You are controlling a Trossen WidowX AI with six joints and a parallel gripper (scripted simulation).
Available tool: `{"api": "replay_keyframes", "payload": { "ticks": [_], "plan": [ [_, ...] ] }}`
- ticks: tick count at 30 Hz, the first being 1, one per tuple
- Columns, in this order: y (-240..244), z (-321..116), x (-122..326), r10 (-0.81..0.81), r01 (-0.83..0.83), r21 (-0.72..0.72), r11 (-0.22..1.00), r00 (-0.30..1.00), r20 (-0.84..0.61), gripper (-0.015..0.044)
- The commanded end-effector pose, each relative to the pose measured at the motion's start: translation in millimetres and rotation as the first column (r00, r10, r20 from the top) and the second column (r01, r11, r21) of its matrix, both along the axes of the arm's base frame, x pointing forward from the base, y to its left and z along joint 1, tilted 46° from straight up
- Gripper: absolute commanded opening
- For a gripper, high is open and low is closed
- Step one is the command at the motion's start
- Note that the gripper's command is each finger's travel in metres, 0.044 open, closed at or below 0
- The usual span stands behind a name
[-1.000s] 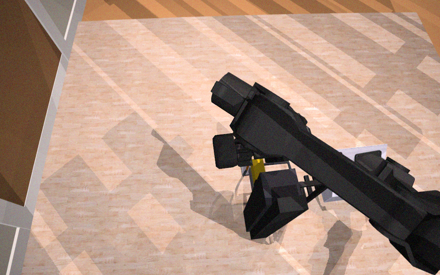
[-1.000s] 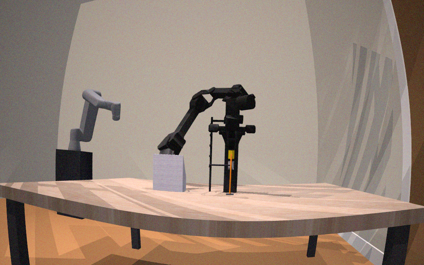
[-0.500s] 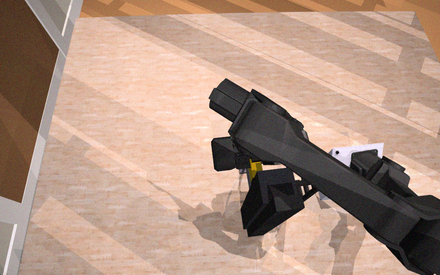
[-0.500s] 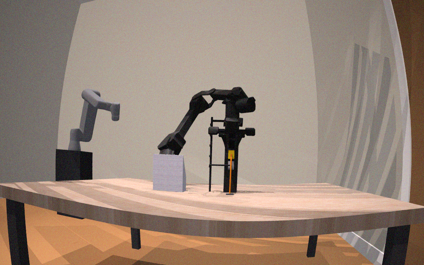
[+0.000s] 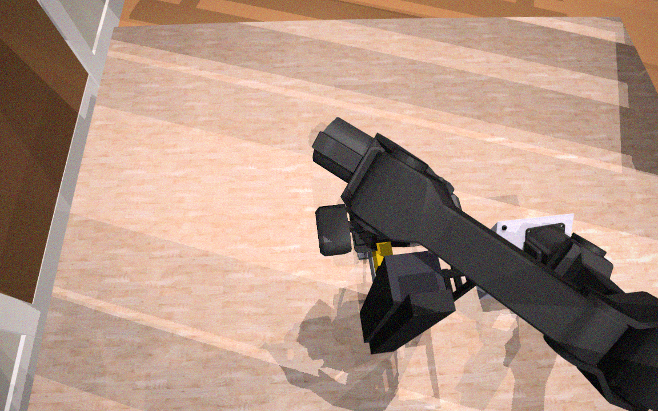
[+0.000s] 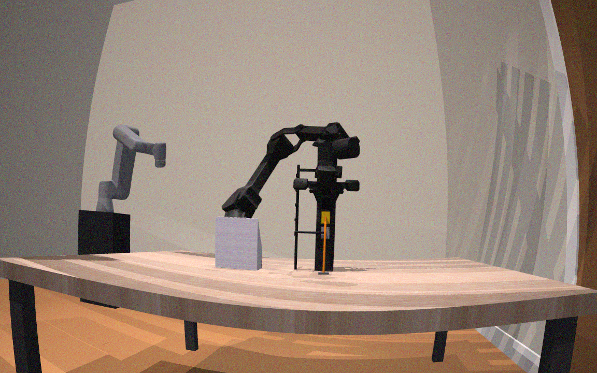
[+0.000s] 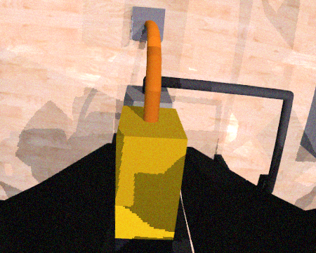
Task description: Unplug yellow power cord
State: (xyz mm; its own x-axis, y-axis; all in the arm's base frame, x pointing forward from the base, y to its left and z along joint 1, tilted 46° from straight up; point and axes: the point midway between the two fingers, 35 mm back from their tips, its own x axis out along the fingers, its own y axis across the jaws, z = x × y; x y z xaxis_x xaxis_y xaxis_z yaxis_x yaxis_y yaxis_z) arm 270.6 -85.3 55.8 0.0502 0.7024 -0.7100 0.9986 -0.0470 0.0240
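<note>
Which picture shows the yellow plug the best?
The wrist view: the boxy yellow plug fills the middle, between the black hand's fingers. The top view shows only a sliver under the arm; the exterior view shows a tiny square.

Wooden table (image 6: 291,297) on orange floor (image 6: 82,338), beige wall (image 6: 245,69) behind.

Plug (image 7: 149,178) between end effector (image 7: 151,221) fingers, seemingly above table (image 6: 384,287).
</note>
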Motion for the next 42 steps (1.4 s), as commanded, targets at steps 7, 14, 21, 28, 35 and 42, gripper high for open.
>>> {"api": "replay_keyframes", "payload": {
  "ticks": [7,14,21,28,35,42],
  "plan": [
    [-9.0,-7.5,0.6,-0.001,0.001,-0.002,1.000,1.000,-0.001,0.0000],
    [-17.6,-15.0,1.1,-0.002,0.002,-0.003,1.000,1.000,-0.001,0.0000],
    [-26.5,-22.0,0.9,-0.003,0.003,-0.004,1.000,1.000,0.000,0.0000],
    [-35.8,-28.4,0.0,-0.004,0.004,-0.004,1.000,1.000,0.000,0.0000],
    [-37.1,-31.6,-0.4,-0.005,0.005,-0.003,1.000,1.000,0.001,0.0053],
    [-31.8,-30.0,0.2,-0.006,0.006,-0.001,1.000,1.000,0.001,0.0236]
  ]
}}
